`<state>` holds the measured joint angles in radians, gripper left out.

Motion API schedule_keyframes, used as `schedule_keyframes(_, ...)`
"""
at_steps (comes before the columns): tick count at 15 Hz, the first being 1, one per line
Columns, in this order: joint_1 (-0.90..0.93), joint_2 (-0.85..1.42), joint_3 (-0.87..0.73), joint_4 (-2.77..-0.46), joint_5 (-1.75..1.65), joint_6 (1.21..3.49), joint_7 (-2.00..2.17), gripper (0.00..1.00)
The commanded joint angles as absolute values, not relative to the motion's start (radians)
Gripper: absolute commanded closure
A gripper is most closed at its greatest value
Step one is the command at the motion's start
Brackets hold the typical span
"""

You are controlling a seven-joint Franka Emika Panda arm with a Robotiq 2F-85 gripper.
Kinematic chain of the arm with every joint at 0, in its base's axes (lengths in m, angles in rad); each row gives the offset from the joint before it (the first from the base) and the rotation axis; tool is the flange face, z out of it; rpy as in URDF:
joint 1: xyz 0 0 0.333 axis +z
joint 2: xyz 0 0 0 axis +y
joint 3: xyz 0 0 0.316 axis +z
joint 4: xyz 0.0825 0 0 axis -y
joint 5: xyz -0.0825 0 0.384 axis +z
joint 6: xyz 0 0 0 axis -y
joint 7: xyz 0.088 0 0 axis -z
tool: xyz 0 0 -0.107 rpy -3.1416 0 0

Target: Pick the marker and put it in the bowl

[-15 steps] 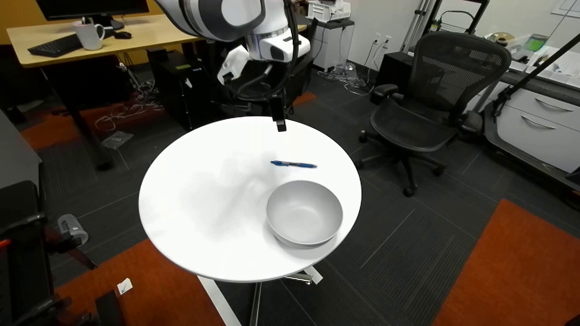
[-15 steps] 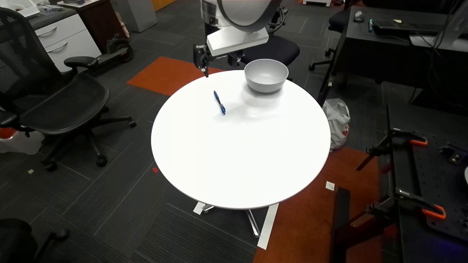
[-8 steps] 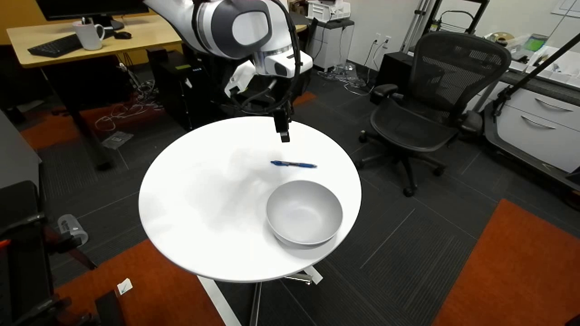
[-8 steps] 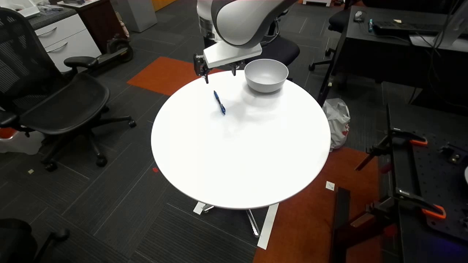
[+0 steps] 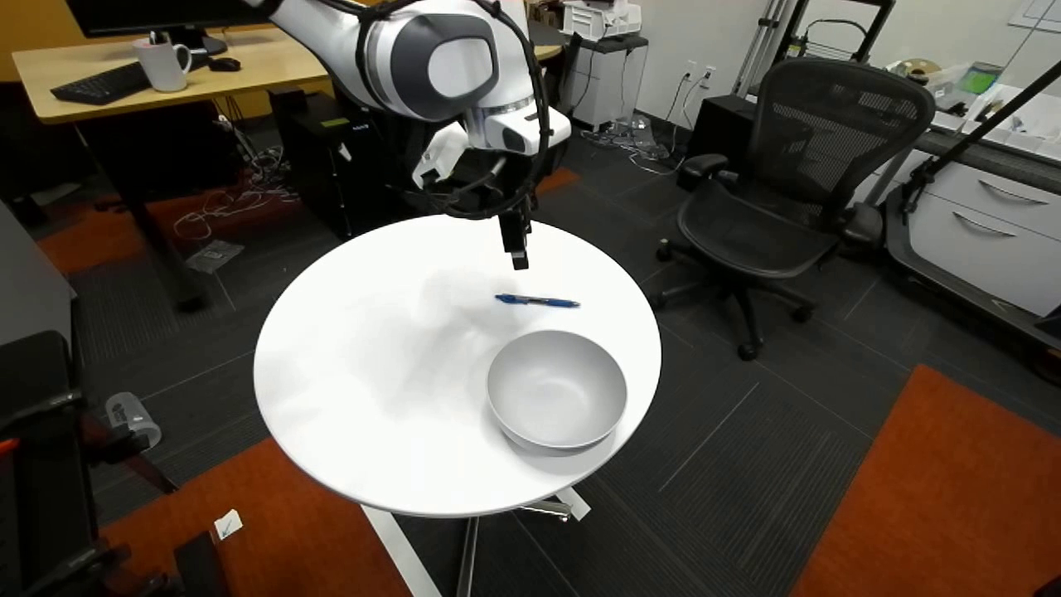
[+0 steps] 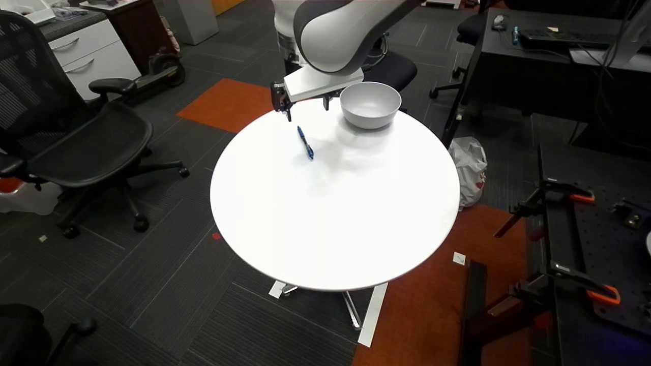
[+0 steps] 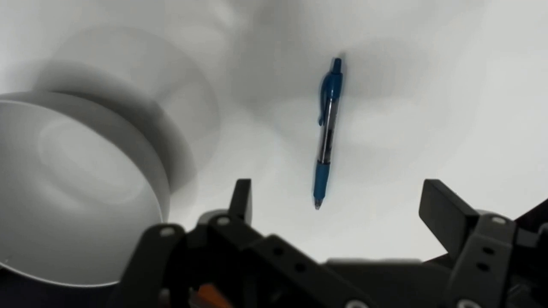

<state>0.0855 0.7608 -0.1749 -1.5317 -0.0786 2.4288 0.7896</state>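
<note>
Wrist view: a slender, blue, clear-barrelled pen (image 7: 328,134) lies just right of centre, its tip toward the frame's lower edge. A round, plain, light-grey bowl (image 7: 81,179), cut off at the frame's left edge, stands apart from the pen. The black jaws, at the bottom, stand wide apart, the pen's tip showing between them. In both exterior views, the jaws hang at upper centre above the round white bench (image 5: 365,356) carrying pen and bowl.

You're working in an office
You can tell by the desk (image 5: 278,60), monitor (image 5: 170,15), keyboard (image 5: 101,84) and wheeled mesh chair (image 5: 833,137).
</note>
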Motion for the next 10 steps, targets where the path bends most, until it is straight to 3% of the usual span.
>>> schedule_keyframes(1, 0.074, 0.838, -0.177, -1.449, -0.049, 2.420, 0.792, 0.00)
schedule_keyframes(10, 0.045, 0.984, -0.181, -1.292, 0.001, 2.414, 0.800, 0.00)
